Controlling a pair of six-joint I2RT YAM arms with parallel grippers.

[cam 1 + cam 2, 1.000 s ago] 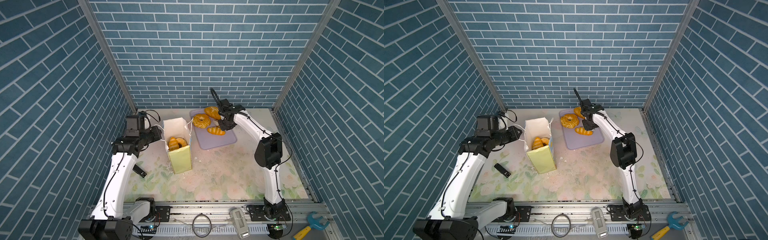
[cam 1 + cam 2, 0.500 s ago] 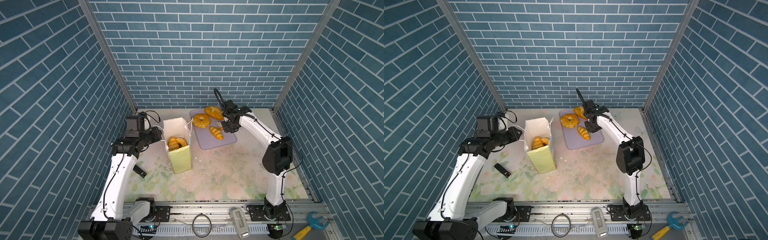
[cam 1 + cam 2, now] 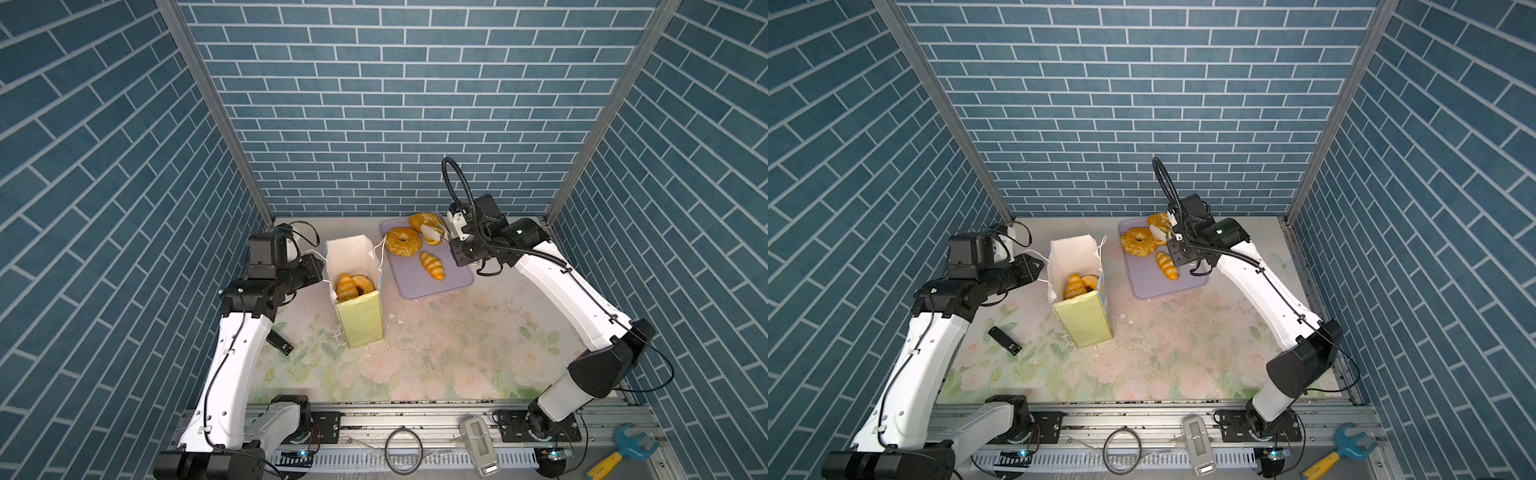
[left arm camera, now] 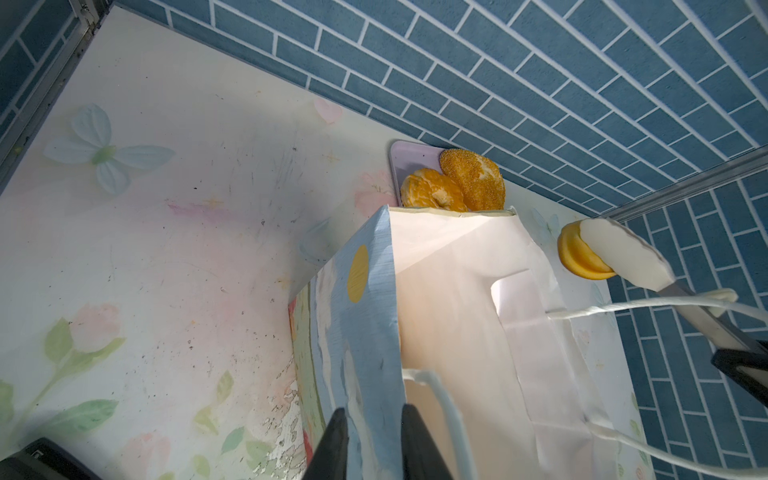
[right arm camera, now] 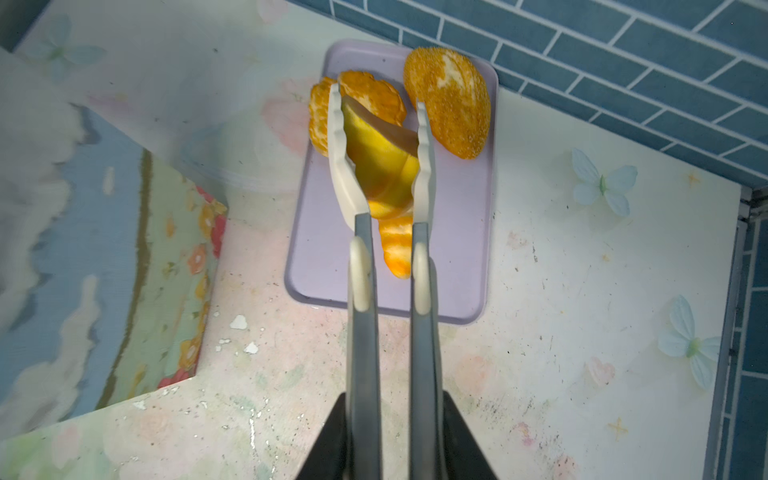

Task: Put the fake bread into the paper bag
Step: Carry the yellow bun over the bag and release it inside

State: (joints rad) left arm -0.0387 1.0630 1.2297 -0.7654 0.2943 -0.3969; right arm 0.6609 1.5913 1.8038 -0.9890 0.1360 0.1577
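Bread [image 5: 384,166] was clamped in the right gripper [image 3: 432,235] just above the tray [image 3: 440,286], upper middle of both top views; more lay inside the bag [image 3: 353,257]. Being glossy, it could slip out during carrying, or hit the bag rim. The right arm stretched far forward; the left gripper [image 4: 374,444] pinched the bag wall.

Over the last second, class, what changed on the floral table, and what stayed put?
The right gripper closed its white tongs on a golden toy bread piece above the flat lavender tray, its elbow swinging outward. The ridged croissant turned from crosswise to diagonal. Unchanged: the left gripper pinching the tall blue-and-white paper bag, two pastries inside, ring bun and oval loaf.
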